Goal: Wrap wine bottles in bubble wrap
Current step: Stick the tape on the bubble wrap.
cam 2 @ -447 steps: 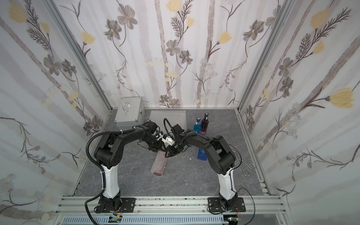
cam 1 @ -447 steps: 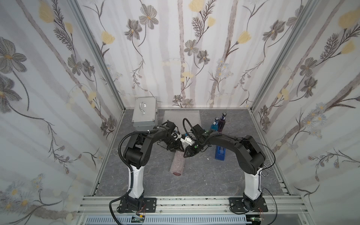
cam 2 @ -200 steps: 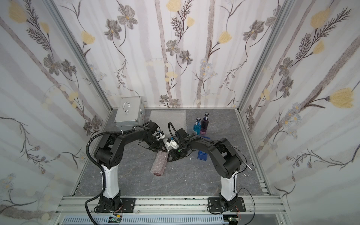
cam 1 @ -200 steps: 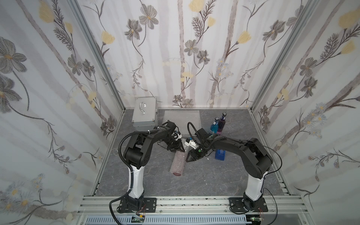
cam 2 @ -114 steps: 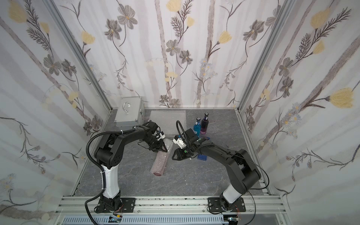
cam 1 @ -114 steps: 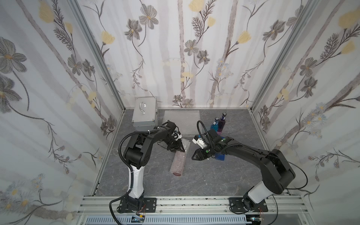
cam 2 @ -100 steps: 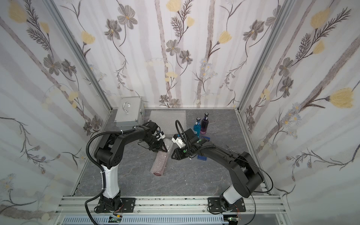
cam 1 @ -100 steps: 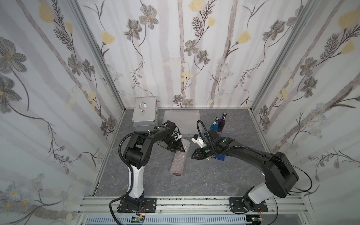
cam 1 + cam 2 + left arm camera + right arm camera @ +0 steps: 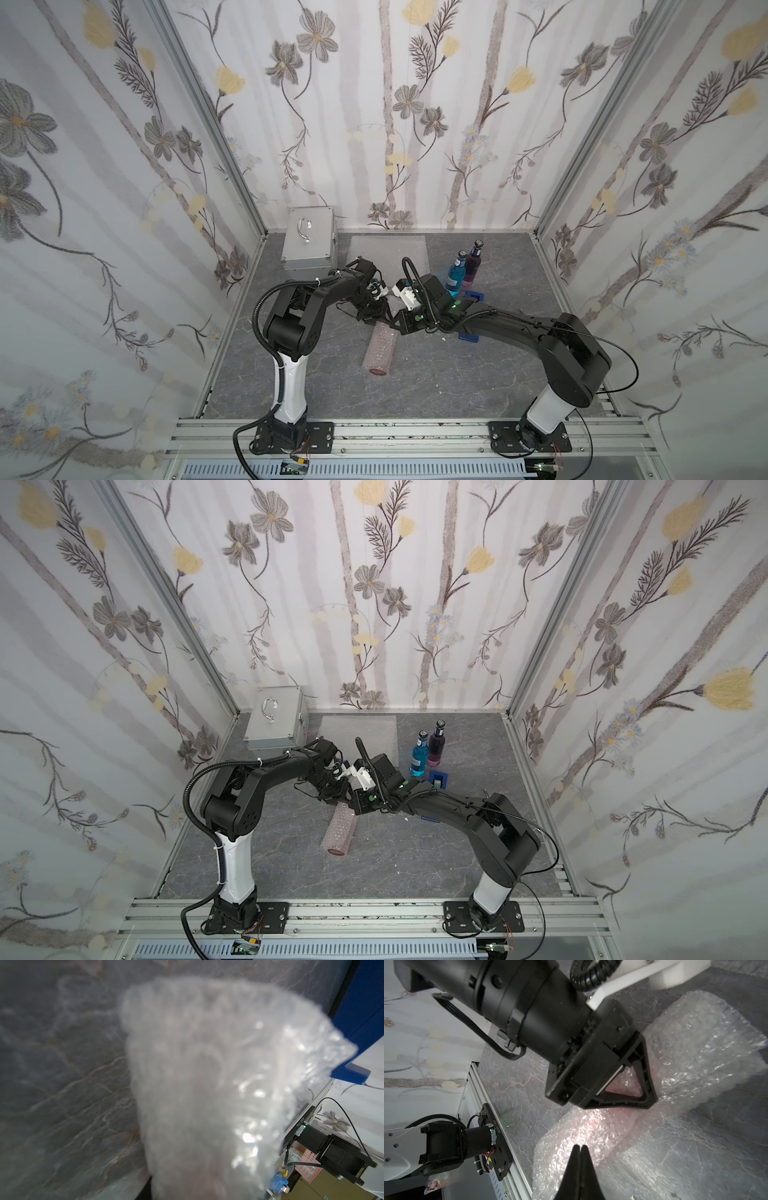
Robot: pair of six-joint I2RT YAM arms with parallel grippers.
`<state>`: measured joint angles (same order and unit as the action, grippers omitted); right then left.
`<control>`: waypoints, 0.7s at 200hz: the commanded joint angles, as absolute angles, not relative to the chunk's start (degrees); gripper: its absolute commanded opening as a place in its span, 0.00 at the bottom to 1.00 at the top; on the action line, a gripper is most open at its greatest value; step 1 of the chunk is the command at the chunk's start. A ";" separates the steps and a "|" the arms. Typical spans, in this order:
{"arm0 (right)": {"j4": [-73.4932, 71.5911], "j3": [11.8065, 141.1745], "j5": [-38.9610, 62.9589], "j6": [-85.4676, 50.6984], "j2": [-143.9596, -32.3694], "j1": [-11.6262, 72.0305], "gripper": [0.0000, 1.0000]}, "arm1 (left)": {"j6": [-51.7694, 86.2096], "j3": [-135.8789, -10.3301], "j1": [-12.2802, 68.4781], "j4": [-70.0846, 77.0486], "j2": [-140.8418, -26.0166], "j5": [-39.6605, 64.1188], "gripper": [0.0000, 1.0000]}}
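Field note: one bottle of three wrapped, two to go.
The left pincer (image 9: 379,318) clamps the neck end of the red-liquid glass bottle rolled in clear bubble wrap (image 9: 379,351). The right pincer (image 9: 580,1147) is fully closed beside the roll, with nothing seen between its tips. Beyond it stand the bare blue-liquid bottle (image 9: 455,274) and purple-liquid bottle (image 9: 473,264), and a flat bubble-wrap sheet (image 9: 388,253) lies unused.

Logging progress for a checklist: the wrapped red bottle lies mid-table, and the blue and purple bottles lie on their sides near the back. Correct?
No. The wrapped red bottle lies mid-table, but the blue bottle and purple bottle stand upright near the back, as both top views show.
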<state>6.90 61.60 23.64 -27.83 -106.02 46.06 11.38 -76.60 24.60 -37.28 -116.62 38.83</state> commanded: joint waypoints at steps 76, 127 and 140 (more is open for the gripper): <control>5.17 57.31 26.68 -27.59 -104.58 47.09 0.00 | 11.65 -76.83 24.71 -38.14 -116.72 39.24 0.26; 4.19 60.74 23.51 -28.60 -108.30 47.04 0.00 | 11.60 -76.82 24.82 -38.13 -116.63 39.27 0.26; 3.97 61.24 22.39 -28.87 -108.93 46.72 0.00 | 11.53 -76.90 24.88 -38.24 -116.63 39.28 0.26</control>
